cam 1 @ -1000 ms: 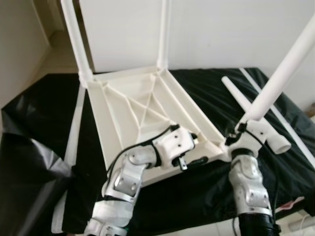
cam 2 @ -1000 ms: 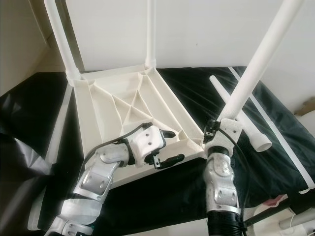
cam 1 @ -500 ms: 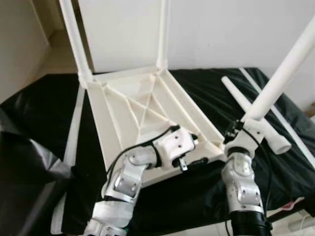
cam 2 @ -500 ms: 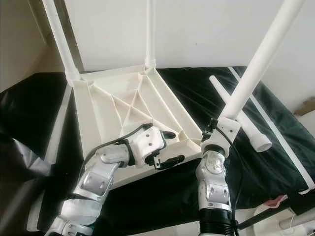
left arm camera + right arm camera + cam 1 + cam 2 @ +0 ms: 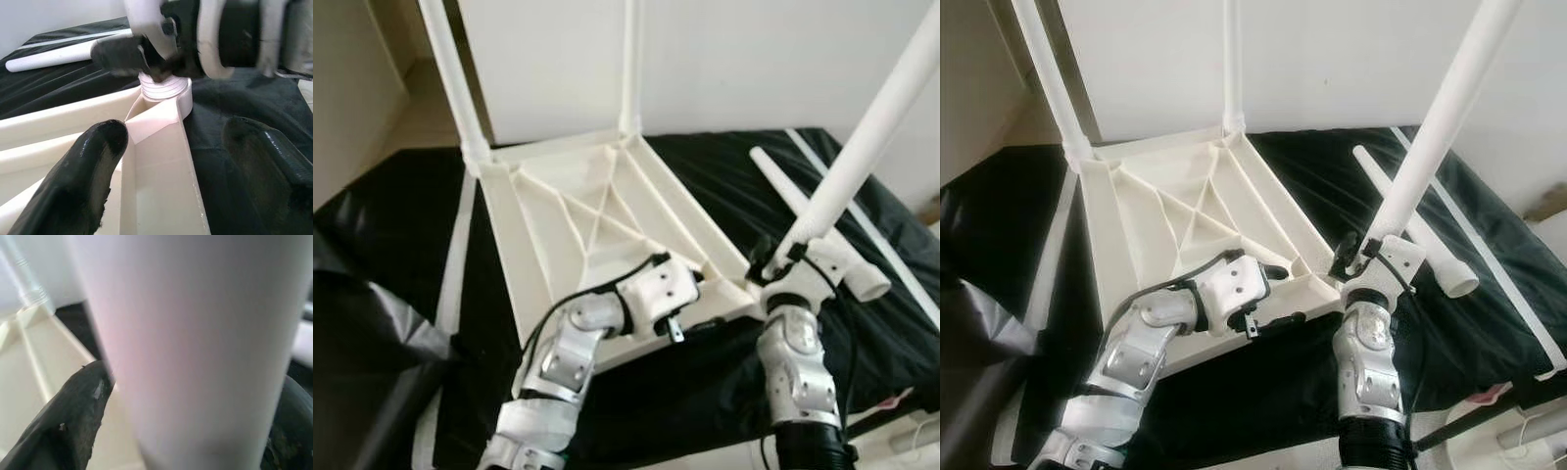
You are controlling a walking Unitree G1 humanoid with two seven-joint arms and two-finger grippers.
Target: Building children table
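**Third leg in the corner socket**

The upturned tabletop (image 5: 597, 230) lies on black sheeting (image 5: 401, 245). The right gripper (image 5: 1356, 257) clenches a table leg (image 5: 862, 137) in the near corner socket (image 5: 164, 90). The left gripper (image 5: 171, 161), fingers spread, straddles the rim. The tilted leg could cross-thread or jam.

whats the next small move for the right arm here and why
Probably turn the leg to screw it further into the corner socket. The right gripper holds it tilted with its lower end already in that socket, while the left gripper straddles the tabletop edge beside it.
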